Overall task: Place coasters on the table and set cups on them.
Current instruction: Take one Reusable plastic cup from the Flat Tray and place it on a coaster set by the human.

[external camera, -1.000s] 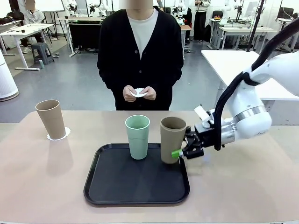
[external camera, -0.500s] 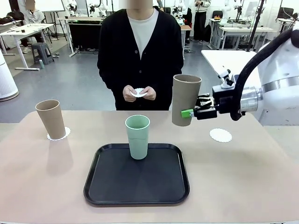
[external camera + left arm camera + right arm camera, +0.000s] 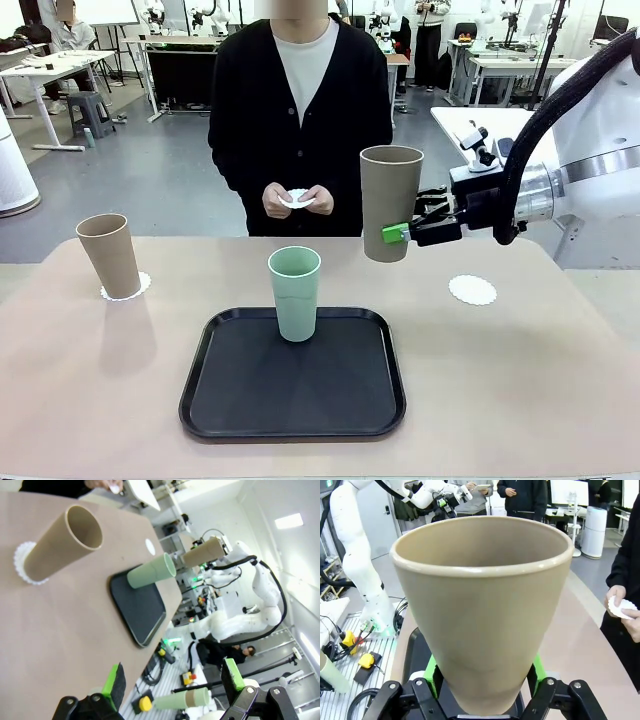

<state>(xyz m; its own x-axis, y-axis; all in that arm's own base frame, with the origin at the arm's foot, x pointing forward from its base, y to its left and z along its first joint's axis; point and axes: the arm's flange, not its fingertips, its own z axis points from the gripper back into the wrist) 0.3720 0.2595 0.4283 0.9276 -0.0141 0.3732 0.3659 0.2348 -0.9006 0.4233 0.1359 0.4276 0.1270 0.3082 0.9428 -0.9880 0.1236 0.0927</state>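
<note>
While the right gripper [image 3: 405, 236] clamps its green-padded fingers on the lower wall of a tall tan-brown tapered tumbler [image 3: 390, 200], the cup hangs upright in the air, clear of the wide beige desk [image 3: 540, 400]. The side grip leaves the base free for setting down. A bare white scalloped coaster [image 3: 472, 290] lies on the desk below and to the right of the cup, probably its target. At far left, a second tan-brown tumbler [image 3: 109, 255] stands on its own lace-edged coaster [image 3: 128, 290]. A pale mint tumbler [image 3: 295, 292] waits upright on the black rounded-square tray [image 3: 230, 400]. The person [image 3: 300, 120] across the desk holds a third white coaster [image 3: 297, 198], likely for the mint cup. The left gripper [image 3: 172, 677] is spread wide and empty.
</note>
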